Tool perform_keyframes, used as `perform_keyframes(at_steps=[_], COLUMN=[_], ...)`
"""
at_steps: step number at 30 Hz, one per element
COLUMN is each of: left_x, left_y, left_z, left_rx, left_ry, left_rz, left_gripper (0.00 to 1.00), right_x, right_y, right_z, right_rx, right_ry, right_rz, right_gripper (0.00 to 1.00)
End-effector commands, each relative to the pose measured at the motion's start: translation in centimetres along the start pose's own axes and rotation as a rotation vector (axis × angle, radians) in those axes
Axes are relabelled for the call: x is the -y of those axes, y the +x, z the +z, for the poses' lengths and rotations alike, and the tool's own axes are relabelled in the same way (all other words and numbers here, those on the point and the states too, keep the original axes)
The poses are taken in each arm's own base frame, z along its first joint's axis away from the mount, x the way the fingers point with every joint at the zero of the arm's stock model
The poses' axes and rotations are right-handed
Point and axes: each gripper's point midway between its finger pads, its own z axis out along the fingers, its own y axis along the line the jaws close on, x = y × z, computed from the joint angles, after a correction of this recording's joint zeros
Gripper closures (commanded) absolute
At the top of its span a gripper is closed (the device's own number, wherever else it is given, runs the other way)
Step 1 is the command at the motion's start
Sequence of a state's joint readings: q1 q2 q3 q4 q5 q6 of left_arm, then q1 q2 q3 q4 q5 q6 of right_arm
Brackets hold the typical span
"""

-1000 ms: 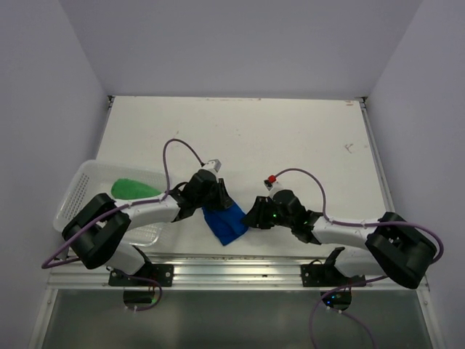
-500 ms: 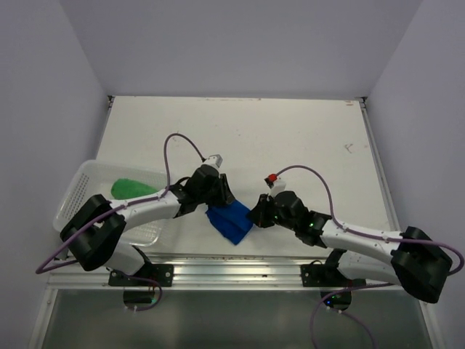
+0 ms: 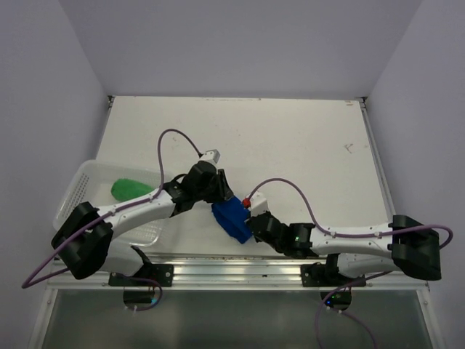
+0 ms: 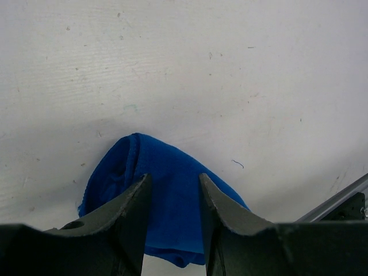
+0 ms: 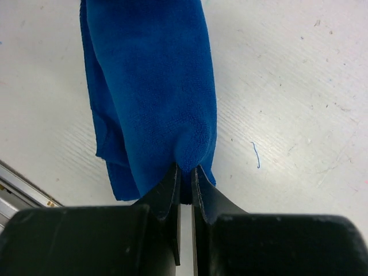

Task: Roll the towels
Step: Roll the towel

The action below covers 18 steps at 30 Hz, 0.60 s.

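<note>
The blue towel lies bunched on the table near the front edge, between the two arms. My right gripper is shut on a fold at its near end, and the cloth stretches away from the fingers. My left gripper stands open over the towel's other end, its fingers apart with blue cloth showing between them. The green towel lies in the white basket at the left. In the top view the left gripper and right gripper flank the blue towel.
The metal rail runs along the table's front edge just in front of the blue towel. The basket sits by the left wall beside the left arm. Purple cables loop over both arms. The white tabletop stretches to the back.
My right gripper has shut on the blue towel's fold. The left gripper's jaws have widened. The towel has bunched into a tighter bundle.
</note>
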<state>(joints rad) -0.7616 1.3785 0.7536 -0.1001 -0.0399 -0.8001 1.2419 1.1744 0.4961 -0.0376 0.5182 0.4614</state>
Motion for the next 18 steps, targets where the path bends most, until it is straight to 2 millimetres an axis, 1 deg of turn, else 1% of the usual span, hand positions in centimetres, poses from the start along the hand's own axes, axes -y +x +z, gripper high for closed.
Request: perform_keyframes(at_steps=[1, 7, 18], left_x=[0.5, 0.5, 0.4], left_y=[-1.4, -1.2, 0.0], left_z=[-1.1, -1.7, -2.6], left_rx=[0.05, 0.052, 0.039], left_ry=[0.01, 0.021, 0.063], left_rz=[0.012, 0.001, -0.017], left_gripper=[0.58, 0.58, 0.59], right_x=[0.0, -2.0, -5.2], right_y=[-1.9, -0.9, -0.7], right_z=[-0.6, -0.7, -0.5], right_rx=[0.078, 0.076, 0.086], right_ry=[0.099, 0.116, 0.109], right_rz=[-0.128, -0.247, -0.344], right_gripper=[1.0, 1.0, 1.0])
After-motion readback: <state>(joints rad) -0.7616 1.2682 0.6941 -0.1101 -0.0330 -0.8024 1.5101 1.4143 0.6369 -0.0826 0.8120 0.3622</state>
